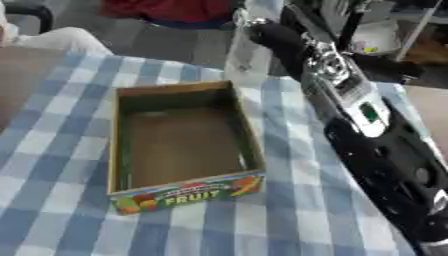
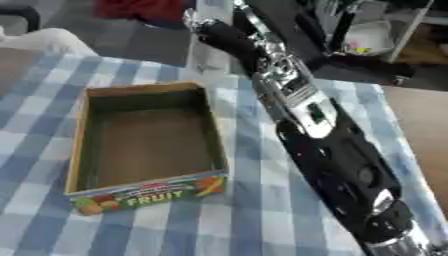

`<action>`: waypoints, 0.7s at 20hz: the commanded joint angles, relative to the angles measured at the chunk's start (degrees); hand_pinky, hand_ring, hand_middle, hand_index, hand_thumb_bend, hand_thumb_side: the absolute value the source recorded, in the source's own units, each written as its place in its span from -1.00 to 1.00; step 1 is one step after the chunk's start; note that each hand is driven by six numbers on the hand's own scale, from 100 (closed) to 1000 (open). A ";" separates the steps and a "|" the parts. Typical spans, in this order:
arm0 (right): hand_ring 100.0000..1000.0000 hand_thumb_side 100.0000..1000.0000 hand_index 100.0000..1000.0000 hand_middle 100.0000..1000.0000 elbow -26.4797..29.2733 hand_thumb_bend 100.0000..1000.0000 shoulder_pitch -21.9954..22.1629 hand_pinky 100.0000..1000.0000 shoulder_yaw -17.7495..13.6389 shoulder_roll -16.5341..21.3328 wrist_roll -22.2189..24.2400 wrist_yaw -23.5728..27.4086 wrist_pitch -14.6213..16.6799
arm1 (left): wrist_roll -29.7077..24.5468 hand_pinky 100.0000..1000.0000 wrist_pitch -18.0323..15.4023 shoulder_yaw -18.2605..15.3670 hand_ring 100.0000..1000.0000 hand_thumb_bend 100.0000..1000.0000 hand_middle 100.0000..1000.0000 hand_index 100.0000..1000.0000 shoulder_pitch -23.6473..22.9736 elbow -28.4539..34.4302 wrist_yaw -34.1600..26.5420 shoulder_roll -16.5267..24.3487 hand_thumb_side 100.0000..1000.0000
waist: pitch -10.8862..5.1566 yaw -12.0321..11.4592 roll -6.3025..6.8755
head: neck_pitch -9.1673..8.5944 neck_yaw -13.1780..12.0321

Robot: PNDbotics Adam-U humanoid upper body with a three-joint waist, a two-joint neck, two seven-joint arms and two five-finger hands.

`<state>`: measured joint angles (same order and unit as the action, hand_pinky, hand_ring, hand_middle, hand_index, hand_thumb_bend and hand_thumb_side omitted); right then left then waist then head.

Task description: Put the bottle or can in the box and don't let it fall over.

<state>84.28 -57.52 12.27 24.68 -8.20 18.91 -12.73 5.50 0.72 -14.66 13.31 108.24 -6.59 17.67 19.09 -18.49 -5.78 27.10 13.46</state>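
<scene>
My right hand (image 1: 267,35) grips the clear bottle (image 1: 248,57) behind the box (image 1: 249,145). Next I must lift it in, upright.

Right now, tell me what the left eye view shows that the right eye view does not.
Only the left eye view: a wider strip of checked cloth left of the box. Only the right eye view: the silver joint low on the right arm. Both: the empty box, and the right hand holding a clear bottle beyond it.
</scene>
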 commanded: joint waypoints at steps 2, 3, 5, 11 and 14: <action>0.94 -0.59 -0.96 0.76 -1.39 -1.00 -1.10 0.66 0.55 -0.51 -1.53 -2.10 1.05 | 0.90 0.96 -0.24 -0.45 -0.15 0.28 0.06 0.49 0.78 1.42 0.08 1.87 -0.23 | -0.88 -0.66 0.24 | -0.74 0.84; 0.94 -0.59 -0.96 0.76 -1.89 -1.00 -1.10 0.65 0.77 -0.85 -1.78 -2.39 1.29 | 0.95 0.96 -0.24 -0.44 -0.15 0.28 0.06 0.49 0.83 1.44 0.07 1.84 -0.23 | -0.82 -0.87 0.20 | -0.78 0.88; 0.94 -0.59 -0.94 0.75 -2.63 -1.00 -1.16 0.66 1.31 -1.42 -2.24 -3.28 1.88 | 1.03 0.96 -0.22 -0.47 -0.15 0.28 0.06 0.49 0.89 1.45 0.07 1.78 -0.23 | -0.71 -1.19 0.16 | -0.79 0.99; 0.93 -0.78 -0.73 0.77 -3.93 -1.00 -1.20 0.64 2.90 -3.07 -4.19 -6.37 2.74 | 1.99 0.96 -0.11 -1.00 -0.15 0.29 0.06 0.49 0.92 1.48 0.14 1.62 -0.23 | -0.46 -1.42 0.17 | -0.55 0.94; 0.94 -0.90 -0.52 0.79 -3.97 -1.00 -1.02 0.64 3.65 -3.25 -4.04 -7.44 3.16 | 2.14 0.96 -0.02 -1.01 -0.15 0.29 0.06 0.49 0.84 1.42 0.20 1.62 -0.24 | -0.45 -1.25 0.16 | -0.54 0.61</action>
<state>79.70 -57.46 15.98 20.87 -12.04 12.19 -9.88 7.36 0.76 -15.07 13.70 108.62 -6.59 17.68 19.62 -19.74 -6.10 27.05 14.19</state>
